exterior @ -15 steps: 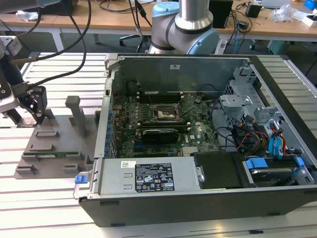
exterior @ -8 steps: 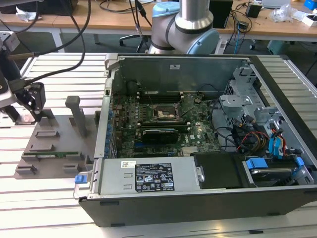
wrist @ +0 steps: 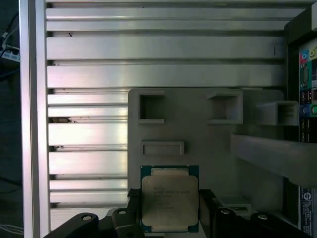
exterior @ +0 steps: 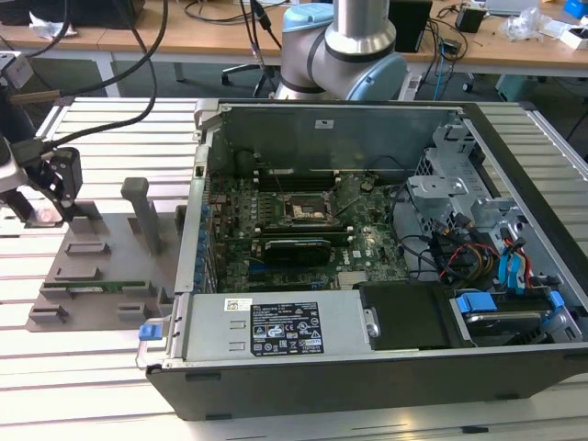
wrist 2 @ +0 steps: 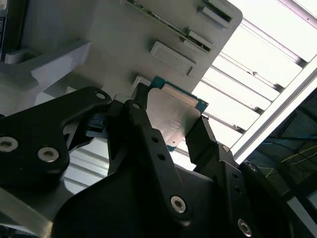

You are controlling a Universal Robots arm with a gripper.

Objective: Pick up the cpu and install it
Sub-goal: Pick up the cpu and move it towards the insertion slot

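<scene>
The gripper [exterior: 44, 204] hangs at the far left of the exterior view, over the grey plastic fixture plate [exterior: 92, 266]. In the first wrist view its black fingers [wrist: 133, 206] press on two opposite edges of the cpu [wrist: 170, 201], pinching it just above the plate's moulded pockets. The chip looks light, thin and rigid, and its smooth silver lid is probably slippery. The green board edges seem the right hold, taken gently, while the black-framed socket [exterior: 308, 213] waits well apart at frame centre.
</scene>
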